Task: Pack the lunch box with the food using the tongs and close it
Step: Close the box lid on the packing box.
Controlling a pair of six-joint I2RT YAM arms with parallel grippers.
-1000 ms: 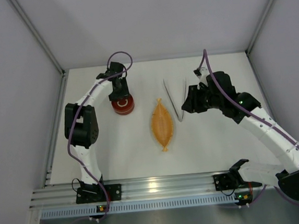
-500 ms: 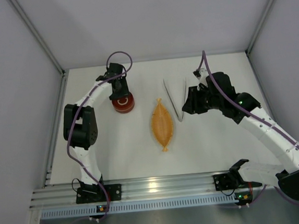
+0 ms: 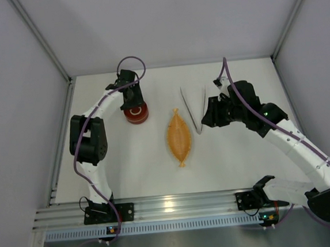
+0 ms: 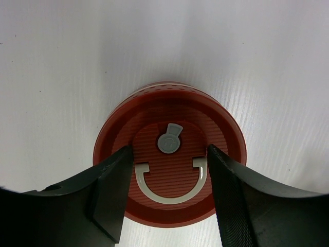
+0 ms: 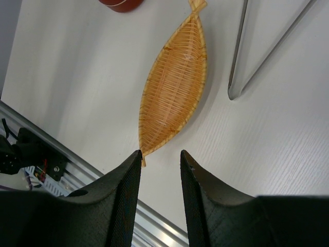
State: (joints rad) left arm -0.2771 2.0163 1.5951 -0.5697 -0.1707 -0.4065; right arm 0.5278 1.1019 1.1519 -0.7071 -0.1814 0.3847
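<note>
Lunch box, lidded, sits between left fingers.

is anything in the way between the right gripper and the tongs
Nothing visible. The tongs lie flat on the bare table, just left of the right gripper, whose jaws are apart and empty. The orange tray sits on the other side of the tongs, not between them.
</note>
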